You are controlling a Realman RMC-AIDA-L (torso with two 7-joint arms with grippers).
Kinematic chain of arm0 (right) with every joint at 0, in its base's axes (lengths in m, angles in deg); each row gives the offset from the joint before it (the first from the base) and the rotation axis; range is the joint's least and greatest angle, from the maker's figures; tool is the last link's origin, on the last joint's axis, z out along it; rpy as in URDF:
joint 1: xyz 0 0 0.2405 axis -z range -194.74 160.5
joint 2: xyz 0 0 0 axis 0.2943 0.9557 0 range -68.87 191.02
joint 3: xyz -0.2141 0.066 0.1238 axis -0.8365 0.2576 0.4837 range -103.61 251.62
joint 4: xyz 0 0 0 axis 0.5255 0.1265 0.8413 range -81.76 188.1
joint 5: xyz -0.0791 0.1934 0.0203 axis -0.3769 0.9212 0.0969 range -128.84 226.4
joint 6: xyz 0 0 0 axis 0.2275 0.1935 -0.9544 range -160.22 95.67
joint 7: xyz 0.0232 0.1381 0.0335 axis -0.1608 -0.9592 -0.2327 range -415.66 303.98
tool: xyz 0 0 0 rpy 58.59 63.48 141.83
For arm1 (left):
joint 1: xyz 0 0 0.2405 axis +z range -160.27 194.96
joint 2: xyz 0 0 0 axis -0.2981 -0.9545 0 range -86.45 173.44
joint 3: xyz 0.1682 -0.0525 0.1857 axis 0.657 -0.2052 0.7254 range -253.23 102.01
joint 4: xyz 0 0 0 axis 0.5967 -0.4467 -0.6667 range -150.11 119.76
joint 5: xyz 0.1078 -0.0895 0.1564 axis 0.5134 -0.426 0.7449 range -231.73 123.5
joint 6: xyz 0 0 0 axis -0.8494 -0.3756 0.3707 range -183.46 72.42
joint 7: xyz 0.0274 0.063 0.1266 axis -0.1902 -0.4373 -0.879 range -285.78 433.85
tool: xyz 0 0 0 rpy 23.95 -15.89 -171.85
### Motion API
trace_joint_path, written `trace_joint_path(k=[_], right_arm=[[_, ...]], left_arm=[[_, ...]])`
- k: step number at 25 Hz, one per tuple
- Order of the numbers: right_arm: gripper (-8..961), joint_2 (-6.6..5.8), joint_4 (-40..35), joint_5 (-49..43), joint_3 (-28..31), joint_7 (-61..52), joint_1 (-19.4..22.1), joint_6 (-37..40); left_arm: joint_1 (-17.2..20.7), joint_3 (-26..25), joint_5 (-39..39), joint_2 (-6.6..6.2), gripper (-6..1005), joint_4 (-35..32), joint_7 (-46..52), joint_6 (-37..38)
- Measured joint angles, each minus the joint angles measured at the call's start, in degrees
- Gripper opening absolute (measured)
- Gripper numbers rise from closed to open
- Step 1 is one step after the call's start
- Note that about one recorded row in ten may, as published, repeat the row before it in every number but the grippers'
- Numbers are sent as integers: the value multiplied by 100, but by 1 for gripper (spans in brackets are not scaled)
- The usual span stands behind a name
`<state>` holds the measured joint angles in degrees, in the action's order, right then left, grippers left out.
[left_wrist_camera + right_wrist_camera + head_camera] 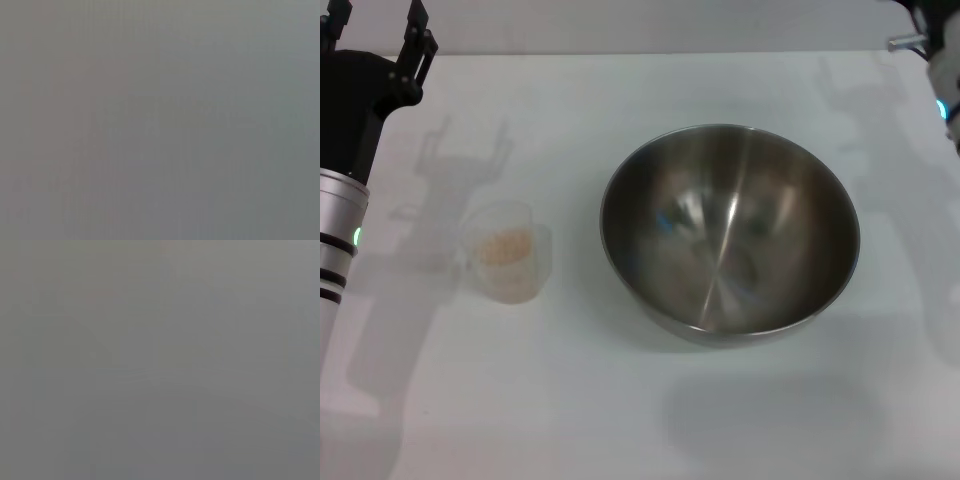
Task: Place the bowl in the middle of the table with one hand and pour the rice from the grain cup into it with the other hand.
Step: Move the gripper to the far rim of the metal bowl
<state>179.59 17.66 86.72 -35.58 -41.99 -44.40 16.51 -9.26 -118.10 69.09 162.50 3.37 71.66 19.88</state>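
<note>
The steel bowl (730, 230) stands empty on the white table (620, 410), a little right of the middle. The clear grain cup (508, 250) stands upright to its left, apart from it, with pale rice (506, 245) inside. My left gripper (375, 28) is at the far left back corner, behind the cup and well apart from it, its two black fingers spread and empty. Only a piece of my right arm (942, 70) shows at the far right back edge; its gripper is out of view. Both wrist views show only plain grey.
Bare white tabletop lies in front of the cup and bowl and between them. The table's back edge (650, 52) runs along the top of the head view.
</note>
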Motion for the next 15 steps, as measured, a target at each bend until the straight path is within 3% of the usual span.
trace_joint_path(k=[3, 4, 5, 6, 8, 9, 10, 13, 14, 15], right_arm=[[703, 38, -1206, -409, 369, 0, 316, -1473], [701, 57, -1972, -518, 480, -5, 485, -2500], [698, 57, -1972, -518, 480, -5, 485, -2500], [696, 61, -2344, -536, 521, -4, 541, -3020], [692, 68, -3199, -539, 693, -3, 640, -4364], [689, 71, -3865, -517, 936, -3, 680, -5676], [687, 71, -3865, -517, 936, -3, 680, -5676], [680, 73, -4764, -473, 1412, -32, 689, -7536], [678, 65, -5235, -467, 1756, -74, 659, -8581], [675, 65, -5235, -467, 1756, -74, 659, -8581]], left_arm=[[7, 1, -6, 0, 765, 0, 0, -1], [32, -8, -6, 0, 765, 1, 1, 0], [40, -13, -7, 0, 765, 0, 2, 0], [53, -21, -8, 0, 765, 0, 2, 1], [64, -27, -9, 0, 765, 0, 2, 2], [82, -24, -9, 0, 765, 1, 3, 7], [82, -24, -9, 0, 765, 1, 3, 7], [105, -2, -9, 3, 765, 0, 5, 9], [113, 3, -8, 8, 765, 0, 5, 9], [113, 3, -8, 8, 765, 0, 5, 9]])
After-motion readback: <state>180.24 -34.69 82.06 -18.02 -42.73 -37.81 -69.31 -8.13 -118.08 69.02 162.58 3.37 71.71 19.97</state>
